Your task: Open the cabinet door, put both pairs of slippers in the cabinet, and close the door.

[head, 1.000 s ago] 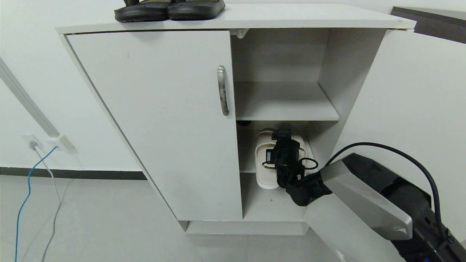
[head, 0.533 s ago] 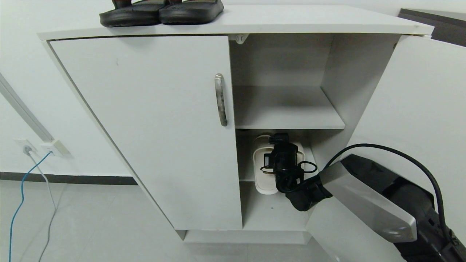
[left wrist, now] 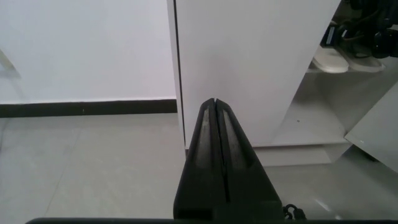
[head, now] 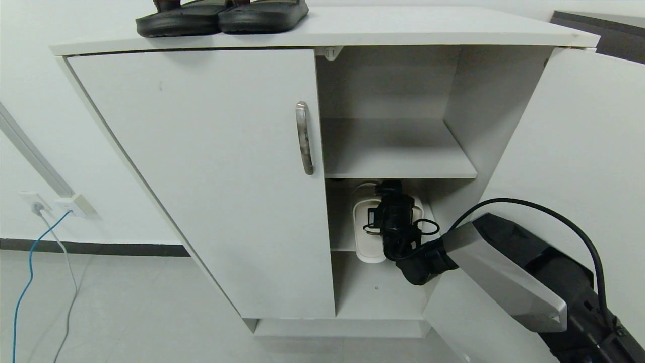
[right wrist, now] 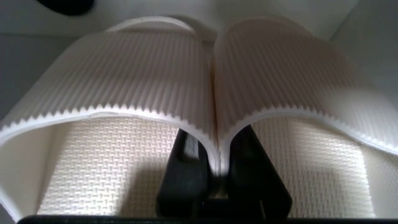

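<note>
A pair of white slippers sits side by side in the lower compartment of the white cabinet. My right gripper reaches into that compartment. In the right wrist view its fingers are shut on the two inner strap edges of the white slippers. A pair of black slippers lies on the cabinet's top at the left. The right door stands wide open. My left gripper is shut and holds nothing, low above the floor in front of the closed left door.
The left door with its metal handle is closed. The upper shelf is bare. Wall sockets with a blue cable lie to the left. Grey tiled floor spreads before the cabinet.
The head camera shifted, so the whole picture moved. My right gripper with the white slippers has edged a little to the right in the lower compartment.
</note>
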Tool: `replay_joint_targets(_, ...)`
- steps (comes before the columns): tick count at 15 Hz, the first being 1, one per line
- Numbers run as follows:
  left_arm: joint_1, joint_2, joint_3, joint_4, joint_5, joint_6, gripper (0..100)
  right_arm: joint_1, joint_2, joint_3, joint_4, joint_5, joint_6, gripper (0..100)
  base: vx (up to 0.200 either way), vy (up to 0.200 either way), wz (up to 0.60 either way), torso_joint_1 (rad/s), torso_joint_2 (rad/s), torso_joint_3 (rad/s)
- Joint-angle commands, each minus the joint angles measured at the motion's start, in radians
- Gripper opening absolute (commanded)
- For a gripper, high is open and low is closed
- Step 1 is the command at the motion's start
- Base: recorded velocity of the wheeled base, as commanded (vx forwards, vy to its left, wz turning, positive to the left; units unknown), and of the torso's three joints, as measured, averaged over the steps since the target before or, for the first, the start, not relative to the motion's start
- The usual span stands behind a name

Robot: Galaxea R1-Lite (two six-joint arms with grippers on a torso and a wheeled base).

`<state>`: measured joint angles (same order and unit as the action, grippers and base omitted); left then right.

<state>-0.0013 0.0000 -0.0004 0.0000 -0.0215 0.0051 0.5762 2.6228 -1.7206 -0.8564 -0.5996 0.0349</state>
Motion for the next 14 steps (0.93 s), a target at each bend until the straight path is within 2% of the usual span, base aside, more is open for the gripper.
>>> replay_joint_targets(1,0.0,0.002,0.0,0.0,0.0,0.001,0,-0.006,0.025,-0.027,0.003,0.001,0.0,0,0.0,0.0,0.0,0.0,0.0,0.0)
replay_joint_targets(7,0.0,0.002,0.0,0.0,0.0,-0.001,0,-0.013,0.052,-0.059,0.019,0.001,0.0,0,0.0,0.0,0.0,0.0,0.0,0.0)
replay_joint_targets(8,0.0,0.002,0.0,0.0,0.0,-0.001,0,-0.013,0.052,-0.06,0.019,0.001,0.0,100,0.0,0.0,0.0,0.0,0.0,0.0)
replay_joint_targets(11,0.0,0.002,-0.001,0.0,0.0,-0.001,0,-0.013,0.043,-0.042,0.016,-0.002,0.002,100,0.0,0.0,0.0,0.0,0.0,0.0)
replay_joint_targets(14,0.0,0.002,0.0,0.0,0.0,-0.001,0,-0.006,-0.027,0.067,-0.001,-0.005,0.008,100,0.0,0.0,0.0,0.0,0.0,0.0)
